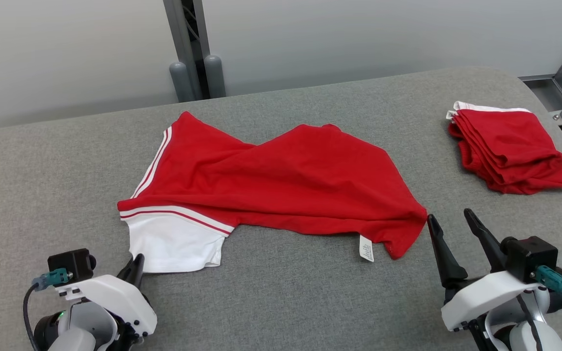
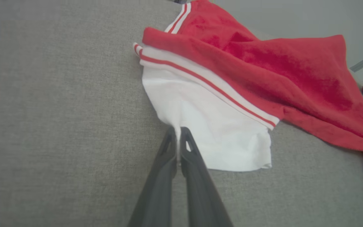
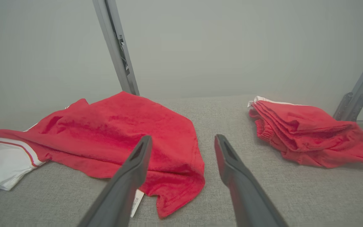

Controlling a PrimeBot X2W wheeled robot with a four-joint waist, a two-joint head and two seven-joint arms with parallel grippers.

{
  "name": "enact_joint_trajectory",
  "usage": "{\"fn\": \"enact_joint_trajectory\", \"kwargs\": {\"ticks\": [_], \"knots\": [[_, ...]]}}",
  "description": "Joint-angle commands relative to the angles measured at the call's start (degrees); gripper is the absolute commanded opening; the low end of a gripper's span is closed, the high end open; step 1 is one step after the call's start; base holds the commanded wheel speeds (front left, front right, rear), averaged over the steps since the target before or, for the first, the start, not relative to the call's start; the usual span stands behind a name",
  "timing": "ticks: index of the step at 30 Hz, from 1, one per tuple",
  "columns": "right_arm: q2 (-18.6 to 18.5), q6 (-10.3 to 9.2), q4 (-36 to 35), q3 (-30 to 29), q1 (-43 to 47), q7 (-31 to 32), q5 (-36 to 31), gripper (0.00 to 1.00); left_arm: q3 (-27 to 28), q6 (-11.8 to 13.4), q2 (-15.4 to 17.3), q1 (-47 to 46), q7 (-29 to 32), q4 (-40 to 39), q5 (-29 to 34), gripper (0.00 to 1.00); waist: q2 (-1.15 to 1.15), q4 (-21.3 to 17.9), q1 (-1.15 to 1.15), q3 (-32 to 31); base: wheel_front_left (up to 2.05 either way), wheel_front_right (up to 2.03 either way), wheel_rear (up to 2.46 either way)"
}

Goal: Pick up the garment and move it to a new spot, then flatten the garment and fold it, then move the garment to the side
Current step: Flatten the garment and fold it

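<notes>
I see the garment (image 1: 281, 180) in the middle of the worktop (image 1: 291, 302), twisted and wrinkled, so not flat yet. My left gripper (image 2: 177, 132) is closed, pinching the edge of the white sleeve (image 1: 173, 241). My right gripper (image 1: 449, 217) is spread wide, just beside the red corner w/ the label (image 1: 367, 248), not touching. I judge flattening is in hand. Fold + move to the side, maybe near the folded pile (image 1: 510, 146), are left.

A lab: grey padded table (image 1: 281, 302), metal post (image 1: 183, 44), blank wall (image 1: 66, 48).
</notes>
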Motion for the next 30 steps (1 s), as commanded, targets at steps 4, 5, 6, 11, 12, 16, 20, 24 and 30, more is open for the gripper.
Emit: {"fn": "enact_joint_trajectory", "kwargs": {"ticks": [4, 5, 6, 11, 12, 16, 20, 24, 30], "knots": [[-0.26, -0.01, 2.16, -0.72, 0.92, 2.34, 1.71, 1.0, 0.51, 0.96, 0.66, 2.5, -1.27, -4.48, 0.11, 0.0, 0.0, 0.77, 0.0, 0.08, 0.0, 0.0, 0.0], [-0.27, -0.01, 2.87, -0.82, 1.06, 2.91, 2.39, 1.0, 0.48, 1.33, 0.72, 3.01, -1.51, -5.49, 0.3, 0.0, 0.0, 0.95, 0.0, 0.08, 0.0, 0.0, 0.0], [-0.28, -0.01, 3.6, -0.95, 1.16, 3.37, 3.22, 1.0, 0.44, 1.58, 0.8, 3.52, -1.62, -6.53, 0.46, 0.0, 0.0, 1.12, 0.0, 0.1, 0.0, 0.0, 0.0], [-0.29, -0.01, 8.57, -0.34, 0.37, 5.11, 6.91, 1.0, 0.53, 2.92, 0.85, 5.27, -2.22, -10.46, 0.72, 0.0, 0.0, 1.94, 0.0, 0.27, 0.0, 0.0, 0.0], [-0.3, -0.01, 9.8, -0.25, 0.07, 5.31, 7.82, 1.0, 0.43, 3.24, 0.86, 5.52, -2.26, -11.19, 0.89, 0.0, 0.0, 2.13, 0.0, 0.33, 0.0, 0.0, 0.0], [-0.29, -0.01, 14.7, 0.08, -2.28, 4.67, 10.3, 1.0, 0.32, 3.95, 0.86, 6.27, -2.33, -13.52, 1.0, 0.0, 0.0, 2.93, 0.0, 0.61, 0.0, 0.0, 0.0], [-0.31, -0.01, 18.05, 0.51, -4.2, 3.43, 11.83, 1.0, 0.07, 4.28, 1.01, 6.7, -2.08, -14.97, 1.19, 0.0, 0.0, 3.65, 0.0, 0.76, 0.0, 0.0, 0.0], [-0.33, -0.01, 22.15, -0.25, -6.49, 1.36, 13.08, 1.0, 0.2, 4.73, 1.26, 7.34, -2.21, -16.54, 1.0, 0.0, 0.0, 4.48, 0.0, 0.9, 0.0, 0.0, 0.0], [-0.32, -0.01, 28.1, -0.72, -9.44, -0.18, 11.84, 1.0, 1.39, 5.55, 2.1, 8.72, -2.87, -19.29, 0.66, 0.0, 0.0, 5.36, 0.0, 1.15, 0.0, 0.0, 0.0]]}}
